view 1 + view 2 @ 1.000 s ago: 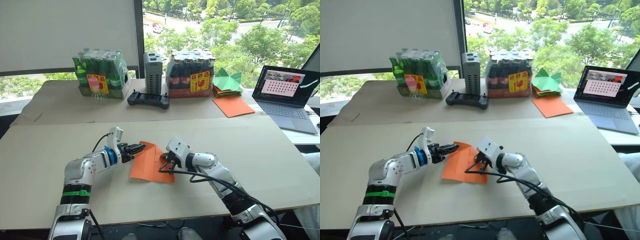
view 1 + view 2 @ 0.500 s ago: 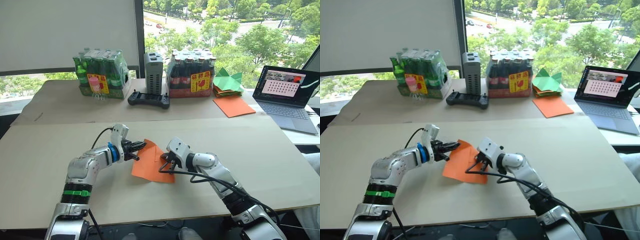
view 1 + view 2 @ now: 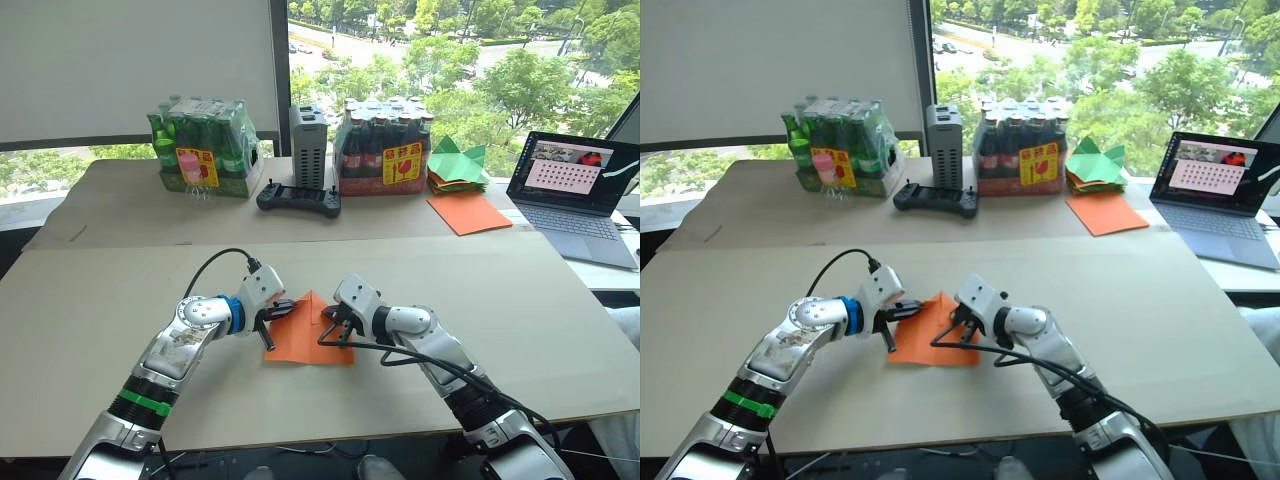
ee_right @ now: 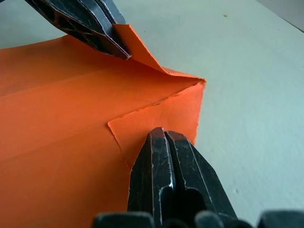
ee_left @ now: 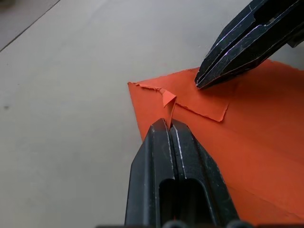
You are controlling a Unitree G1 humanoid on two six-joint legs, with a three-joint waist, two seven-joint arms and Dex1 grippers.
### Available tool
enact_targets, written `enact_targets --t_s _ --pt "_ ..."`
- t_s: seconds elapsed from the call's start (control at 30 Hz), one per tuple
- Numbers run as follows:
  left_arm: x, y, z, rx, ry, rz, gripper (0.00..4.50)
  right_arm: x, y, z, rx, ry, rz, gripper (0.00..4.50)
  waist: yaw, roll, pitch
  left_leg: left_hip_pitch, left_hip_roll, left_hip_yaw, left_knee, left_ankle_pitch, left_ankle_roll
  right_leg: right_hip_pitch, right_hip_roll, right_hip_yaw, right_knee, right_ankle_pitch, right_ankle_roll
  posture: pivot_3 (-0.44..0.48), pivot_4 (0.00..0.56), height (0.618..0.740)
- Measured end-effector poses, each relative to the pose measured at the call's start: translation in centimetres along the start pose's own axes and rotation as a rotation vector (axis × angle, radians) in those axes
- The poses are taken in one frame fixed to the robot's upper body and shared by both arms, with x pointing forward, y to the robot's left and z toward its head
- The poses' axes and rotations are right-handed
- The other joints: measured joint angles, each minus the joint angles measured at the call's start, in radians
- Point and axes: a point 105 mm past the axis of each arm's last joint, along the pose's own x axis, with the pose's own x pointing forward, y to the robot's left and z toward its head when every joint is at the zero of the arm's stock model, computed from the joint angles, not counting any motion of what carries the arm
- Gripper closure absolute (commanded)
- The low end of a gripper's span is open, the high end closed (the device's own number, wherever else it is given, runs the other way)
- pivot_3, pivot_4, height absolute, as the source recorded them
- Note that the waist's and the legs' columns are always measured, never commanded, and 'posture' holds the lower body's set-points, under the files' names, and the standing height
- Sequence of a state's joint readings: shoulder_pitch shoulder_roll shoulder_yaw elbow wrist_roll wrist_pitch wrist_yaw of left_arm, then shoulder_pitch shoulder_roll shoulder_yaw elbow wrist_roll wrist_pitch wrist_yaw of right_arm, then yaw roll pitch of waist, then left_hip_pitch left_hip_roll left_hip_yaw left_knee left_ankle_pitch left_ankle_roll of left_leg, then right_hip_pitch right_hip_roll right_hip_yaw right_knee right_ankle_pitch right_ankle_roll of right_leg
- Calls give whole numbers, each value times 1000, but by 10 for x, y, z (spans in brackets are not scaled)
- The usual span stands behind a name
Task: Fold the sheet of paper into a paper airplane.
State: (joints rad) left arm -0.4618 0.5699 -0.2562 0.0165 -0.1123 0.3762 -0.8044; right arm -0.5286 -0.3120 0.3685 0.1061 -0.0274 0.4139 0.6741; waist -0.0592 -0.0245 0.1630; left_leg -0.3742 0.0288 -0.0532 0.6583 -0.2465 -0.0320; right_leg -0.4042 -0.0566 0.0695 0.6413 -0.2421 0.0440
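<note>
Sheet of paper [image 3: 305, 335] – folded point [image 3: 309, 295] faces the window

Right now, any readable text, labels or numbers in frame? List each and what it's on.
No text can be read as words.
Yellow-and-red label on the green bottle pack: printing too small to read.
Yellow-and-red label on the dark bottle pack: printing too small to read.
Laptop screen: a grid of small marks, illegible.
Sheet of paper: no print.

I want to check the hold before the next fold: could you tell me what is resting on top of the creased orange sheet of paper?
On the creased orange sheet of paper, the shut right gripper presses a small folded flap; the shut left gripper pinches a raised corner. Anything beneath the sheet is hidden.
</note>
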Motion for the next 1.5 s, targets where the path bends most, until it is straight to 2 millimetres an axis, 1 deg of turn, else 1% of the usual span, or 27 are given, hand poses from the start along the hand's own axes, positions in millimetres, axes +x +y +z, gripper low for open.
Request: enact_targets --t_s 0.2,0.37,0.6,0.87,1.07,1.2,1.4,1.5 --pt "5 -1 -3 171 35 22 4468 0 -2 0 2 1 -11 4500 3 0 0 0 0 0 0 0 0 0 0 0 0 0 0 0 150 740" --pt "11 -11 -7 355 83 1 4468 1 -6 0 24 -3 -36 4500 7 0 0 0 0 0 0 0 0 0 0 0 0 0 0 0 150 740" --pt "13 -13 -9 475 97 14 4468 3 -17 -2 81 -9 -100 4500 11 0 0 0 0 0 0 0 0 0 0 0 0 0 0 0 150 740" --pt "15 -8 -12 505 102 26 4468 6 -18 0 173 -55 -113 4500 13 0 0 1 0 0 0 0 0 0 0 0 2 0 0 0 150 740" --pt "16 -6 -12 501 102 28 4468 10 -18 19 267 -178 -119 4500 13 1 0 1 0 0 0 0 0 0 0 0 2 0 0 0 150 740" --pt "16 -6 -12 504 98 28 4468 11 -18 26 281 -224 -112 4500 13 1 0 1 0 0 0 0 0 0 0 0 2 0 0 0 150 740" --pt "16 -5 -12 502 98 30 4468 15 -18 19 297 -208 -109 4500 13 1 0 1 0 0 0 0 0 0 0 0 2 0 0 0 150 740" --pt "16 -4 -12 501 99 32 4468 22 -17 16 312 -200 -99 4500 12 1 0 1 1 0 0 0 0 0 1 0 3 0 0 0 150 740"
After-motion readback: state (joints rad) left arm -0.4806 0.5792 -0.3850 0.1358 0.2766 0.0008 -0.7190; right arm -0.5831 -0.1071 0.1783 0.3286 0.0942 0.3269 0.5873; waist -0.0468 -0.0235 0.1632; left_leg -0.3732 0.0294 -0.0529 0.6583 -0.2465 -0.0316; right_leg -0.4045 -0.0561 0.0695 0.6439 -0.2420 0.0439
